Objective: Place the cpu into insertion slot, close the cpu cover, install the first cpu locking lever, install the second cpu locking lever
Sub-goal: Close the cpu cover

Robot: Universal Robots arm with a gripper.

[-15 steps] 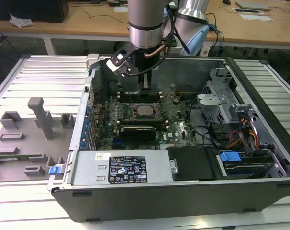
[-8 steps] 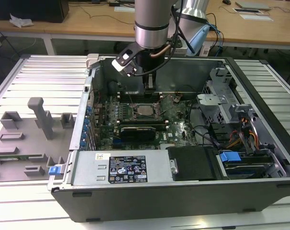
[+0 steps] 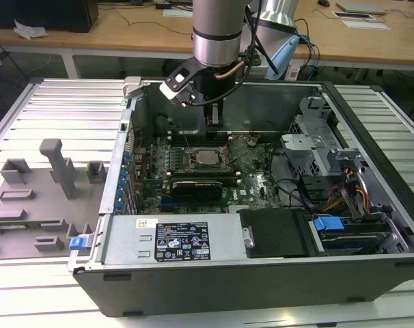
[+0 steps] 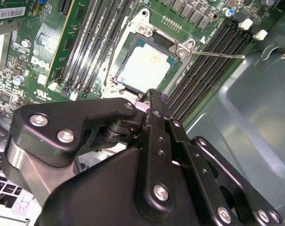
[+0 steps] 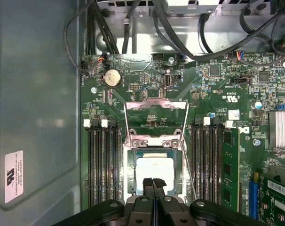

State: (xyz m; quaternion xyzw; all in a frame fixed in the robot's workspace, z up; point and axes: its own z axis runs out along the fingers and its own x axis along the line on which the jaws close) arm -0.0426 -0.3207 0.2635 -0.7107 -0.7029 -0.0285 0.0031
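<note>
The cpu [image 5: 154,170] lies flat in the insertion slot [image 5: 131,175] on the green motherboard; its silver-grey top also shows in the second wrist view [image 4: 143,67] and the exterior view [image 3: 207,158]. The cpu cover [image 5: 156,104], a silvery frame, is swung back open beyond the chip, and the board shows through its opening. A thin wire locking lever [image 5: 190,175] stands free beside the slot, also seen as a lever [image 4: 217,54] in the second wrist view. My gripper [image 5: 154,181] hangs just above the near edge of the chip, fingers shut together with nothing between them [image 3: 212,121].
Black RAM slots [image 5: 101,165] flank the socket on both sides. The open computer case [image 3: 275,266] has a grey side wall [image 5: 34,103] close by, cables [image 5: 180,28] at the far end and drive bays [image 3: 343,178] at the exterior view's right. Grey fixtures [image 3: 57,171] stand outside.
</note>
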